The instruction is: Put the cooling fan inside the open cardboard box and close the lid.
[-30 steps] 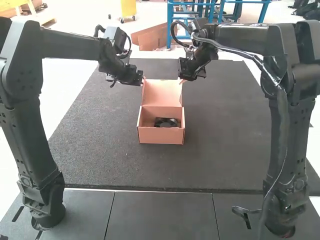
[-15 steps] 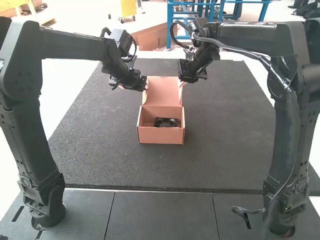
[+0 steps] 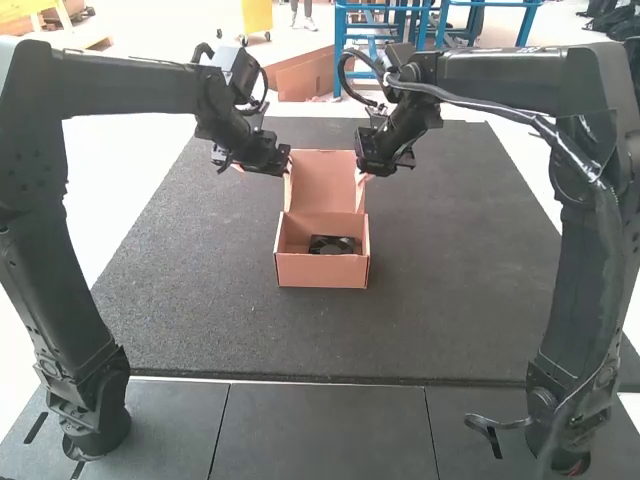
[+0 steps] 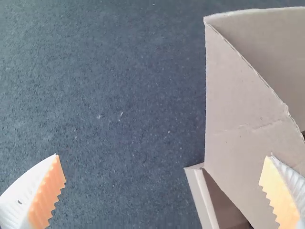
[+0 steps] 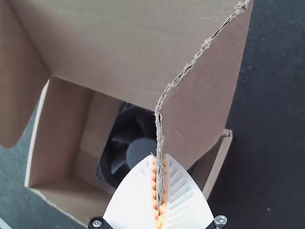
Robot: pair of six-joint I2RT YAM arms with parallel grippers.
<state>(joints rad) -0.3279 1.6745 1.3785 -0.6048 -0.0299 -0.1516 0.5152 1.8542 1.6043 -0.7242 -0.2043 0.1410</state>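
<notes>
In the high view we see the cooling fan [image 3: 330, 243] lying inside the open cardboard box [image 3: 320, 268] on the counter [image 3: 200, 300]. Its lid [image 3: 325, 182] stands upright, with the left tool [image 3: 265, 160] and right tool [image 3: 372, 165] at its top corners. In the left wrist view, the left fingers [image 4: 43, 191] are spread at a lid flap. In the right wrist view, the right tool pinches the other flap's edge.
</notes>
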